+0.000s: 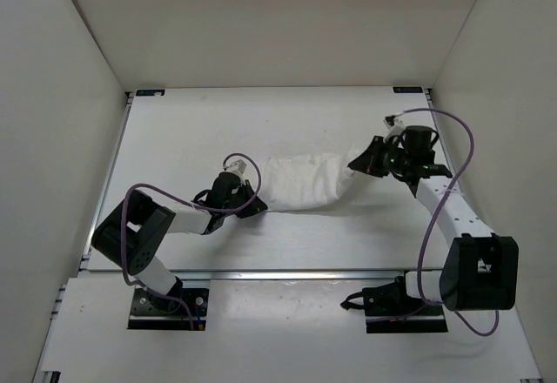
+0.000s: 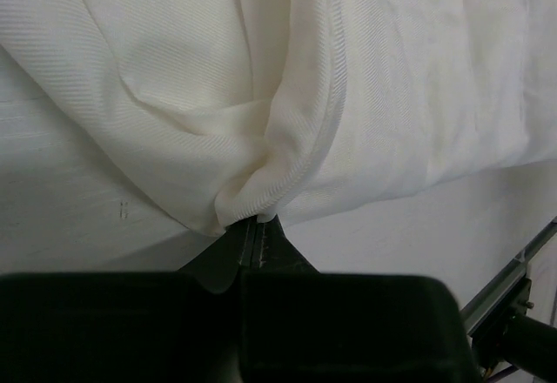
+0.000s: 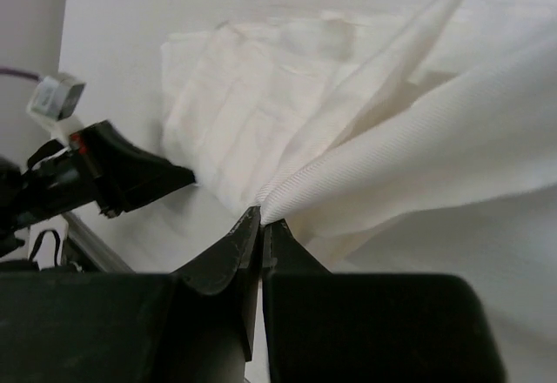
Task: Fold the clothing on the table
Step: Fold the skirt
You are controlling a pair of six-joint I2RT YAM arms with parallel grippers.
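The clothing (image 1: 305,183) is a white thin garment stretched across the middle of the table (image 1: 174,139) between my two arms. My left gripper (image 1: 259,208) is shut on the clothing's left corner. In the left wrist view the pinched fabric (image 2: 252,200) bunches just above the closed left gripper (image 2: 254,223). My right gripper (image 1: 355,164) is shut on the clothing's right end, which narrows toward it. From the right wrist, a ribbed fold (image 3: 383,157) of the garment leads into the closed right gripper (image 3: 261,219), and the left arm's gripper (image 3: 130,174) shows at the far side.
Thin metal rails (image 1: 287,272) run along the table's near edge, with both arm bases mounted below them. White walls (image 1: 52,96) enclose the table on the left, back and right. Purple cables (image 1: 435,226) loop along each arm.
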